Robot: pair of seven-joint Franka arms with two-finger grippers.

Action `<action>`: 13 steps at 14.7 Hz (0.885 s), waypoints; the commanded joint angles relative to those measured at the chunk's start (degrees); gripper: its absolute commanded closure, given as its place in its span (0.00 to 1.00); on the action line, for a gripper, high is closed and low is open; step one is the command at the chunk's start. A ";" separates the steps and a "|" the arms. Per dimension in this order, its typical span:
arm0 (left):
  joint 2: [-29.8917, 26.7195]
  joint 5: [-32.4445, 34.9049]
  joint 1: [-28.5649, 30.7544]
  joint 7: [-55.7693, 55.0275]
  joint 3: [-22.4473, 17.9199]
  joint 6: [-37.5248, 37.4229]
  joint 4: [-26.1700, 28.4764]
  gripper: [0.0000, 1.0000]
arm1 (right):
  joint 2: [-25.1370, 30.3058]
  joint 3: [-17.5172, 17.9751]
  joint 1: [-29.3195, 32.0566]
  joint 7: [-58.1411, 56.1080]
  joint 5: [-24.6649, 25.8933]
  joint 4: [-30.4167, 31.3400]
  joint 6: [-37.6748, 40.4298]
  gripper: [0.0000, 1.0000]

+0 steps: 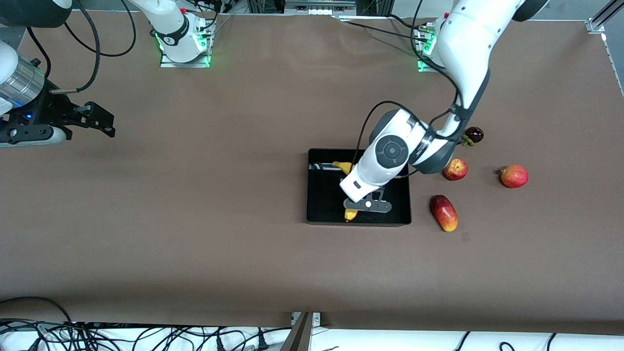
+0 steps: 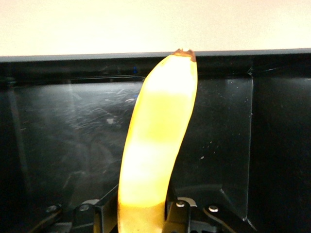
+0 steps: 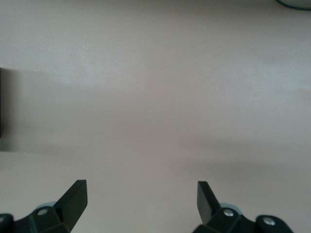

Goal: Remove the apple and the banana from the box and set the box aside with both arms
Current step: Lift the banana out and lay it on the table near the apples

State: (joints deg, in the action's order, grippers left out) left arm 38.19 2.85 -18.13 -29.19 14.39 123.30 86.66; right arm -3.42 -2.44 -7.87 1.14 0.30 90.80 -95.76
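The yellow banana (image 1: 344,167) (image 2: 155,145) is held above the black box (image 1: 322,195) (image 2: 73,131), its tip reaching toward one wall. My left gripper (image 1: 364,204) (image 2: 142,213) is raised above the box and shut on the banana around its middle, with a finger on each side. On the table beside the box, toward the left arm's end, sits the small red apple (image 1: 455,169). My right gripper (image 1: 103,122) (image 3: 141,189) waits open over bare table at the right arm's end, nothing between its fingers.
An oblong red-yellow mango (image 1: 443,213) lies beside the box, nearer the front camera than the apple. A larger round red fruit (image 1: 514,176) and a dark purple fruit (image 1: 474,134) sit further toward the left arm's end. Cables hang past the table's front edge.
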 commanded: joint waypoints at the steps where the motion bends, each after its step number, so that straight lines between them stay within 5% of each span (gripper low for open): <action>1: -4.26 1.02 3.00 2.72 0.55 -7.87 -0.69 0.93 | -0.09 0.60 0.75 0.09 0.23 -0.72 0.58 0.00; 6: -4.54 1.37 10.82 25.44 -0.15 -21.87 -4.40 0.94 | -0.09 0.60 0.75 0.09 0.23 -0.72 0.67 0.00; 9: -2.78 12.07 15.91 41.00 -1.64 -19.78 -3.52 0.96 | -0.18 0.60 0.75 0.09 0.23 -0.72 0.67 0.00; 13: 0.99 13.15 23.56 55.70 -1.82 -10.65 -3.25 0.95 | -0.09 0.60 0.75 0.09 0.23 -0.72 0.58 0.00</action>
State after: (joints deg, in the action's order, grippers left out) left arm 37.73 14.56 2.59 20.13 11.92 109.22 83.26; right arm -3.43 -2.45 -7.83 1.14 0.30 90.80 -95.74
